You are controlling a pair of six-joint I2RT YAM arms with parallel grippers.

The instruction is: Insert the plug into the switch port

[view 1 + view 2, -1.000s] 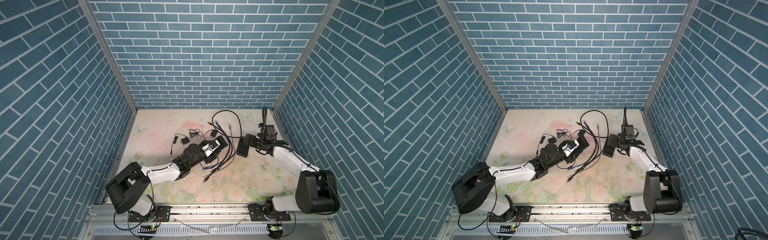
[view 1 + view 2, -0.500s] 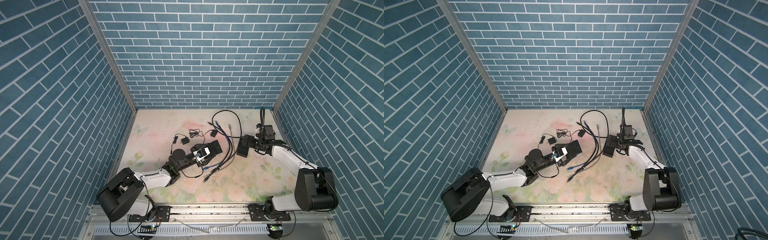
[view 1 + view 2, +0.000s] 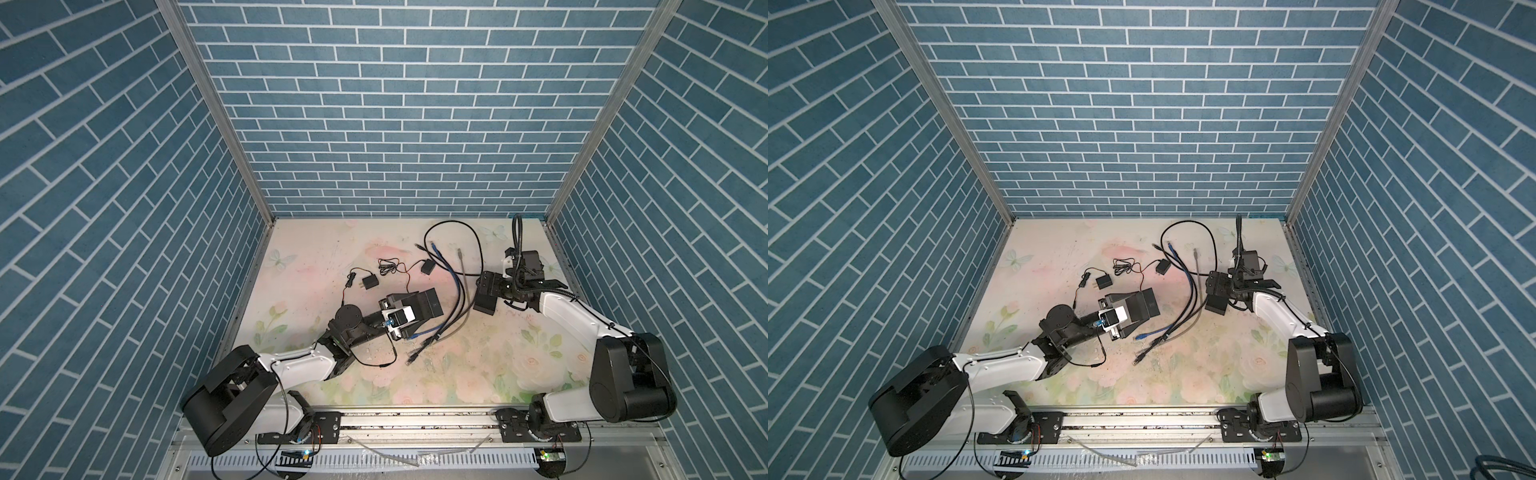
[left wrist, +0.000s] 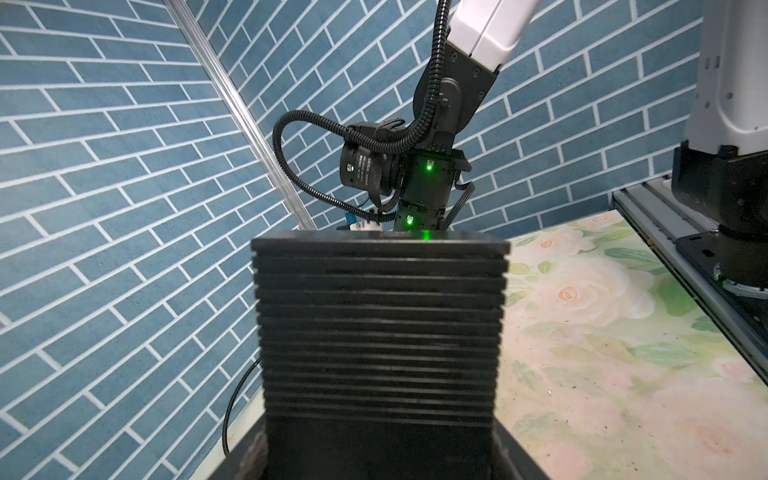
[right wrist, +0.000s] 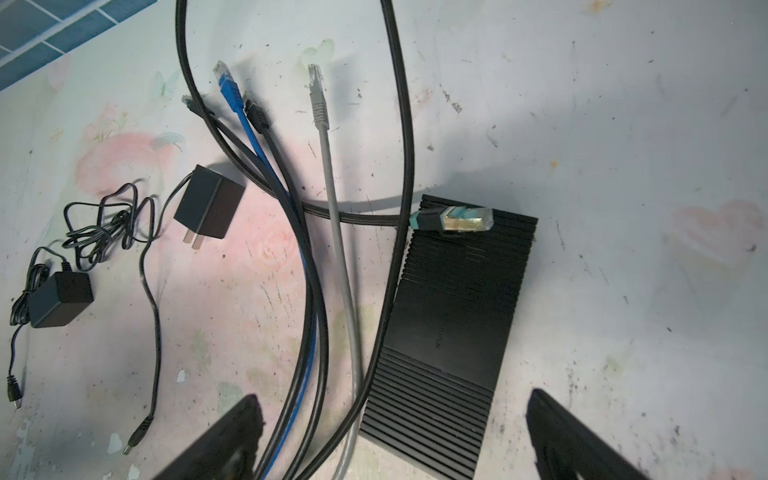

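**Entry: teal-booted plug, lying across a switch below the right gripper**

We list one plug (image 5: 453, 219), gold-bodied with a teal boot, on a black cable. It rests on the far end of the lying switch (image 5: 453, 324), just above the centre of the right wrist view. The plug's long axis runs crosswise to the long axis of that switch, which runs up the frame away from the gripper.

The right gripper (image 5: 392, 415) is spread wide, with one finger at each lower corner of the frame, on either side of the switch's near end. It touches nothing. The plug lies straight ahead of it, up the frame, so we judge the right arm to be much the nearer.

The left gripper (image 3: 405, 316) is clamped on the held switch (image 3: 422, 305), left of centre in a top view. It is well apart from the plug, on the other side of the loose cables (image 5: 309, 316).

Two power adapters (image 5: 210, 208) lie on the table (image 5: 623, 166) at the left of the frame.

We see no ports in any view. We cannot tell which switch is meant to take the plug.
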